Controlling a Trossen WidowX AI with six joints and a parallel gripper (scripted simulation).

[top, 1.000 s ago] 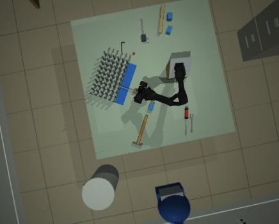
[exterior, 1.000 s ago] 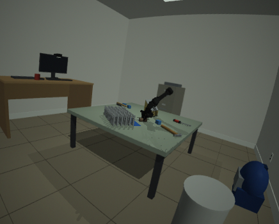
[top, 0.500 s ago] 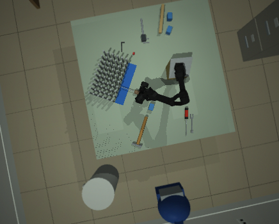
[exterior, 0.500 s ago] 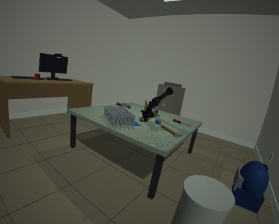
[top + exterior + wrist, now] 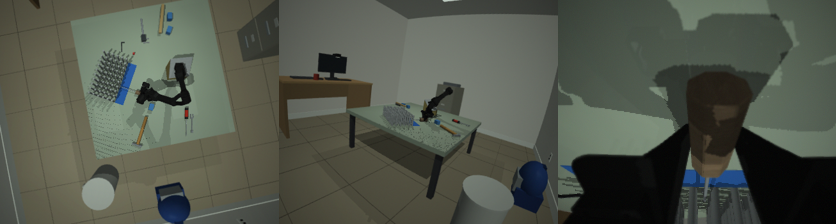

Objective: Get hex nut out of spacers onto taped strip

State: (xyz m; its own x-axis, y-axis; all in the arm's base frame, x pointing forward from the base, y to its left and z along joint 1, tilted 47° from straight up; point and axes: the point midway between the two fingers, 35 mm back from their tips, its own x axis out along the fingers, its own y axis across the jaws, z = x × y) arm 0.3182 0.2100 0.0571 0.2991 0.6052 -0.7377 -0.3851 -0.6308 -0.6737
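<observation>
The standing metal spacers (image 5: pixel 110 75) (image 5: pixel 398 116) (image 5: pixel 714 207) form a dense upright block. The blue taped strip (image 5: pixel 128 76) (image 5: pixel 416 124) (image 5: pixel 690 178) lies along their front edge. My gripper (image 5: pixel 140 93) (image 5: pixel 711 128) is shut on the brown wooden handle (image 5: pixel 719 112) of a thin-rod tool, in front of the strip. The tool's thin pale shaft (image 5: pixel 129 90) reaches across above the strip to the front edge of the spacers; its tip is too small to make out. I cannot see the hex nut in any view; spacers or the tool may hide it.
A blue block (image 5: pixel 151 106) (image 5: pixel 437 122) and a hammer (image 5: pixel 142 130) (image 5: pixel 448 129) lie near the arm. A screwdriver (image 5: pixel 186 112) and a wrench (image 5: pixel 192 123) lie near the base. A hex key (image 5: pixel 121 47) and a red piece (image 5: pixel 134 54) lie beside the spacers.
</observation>
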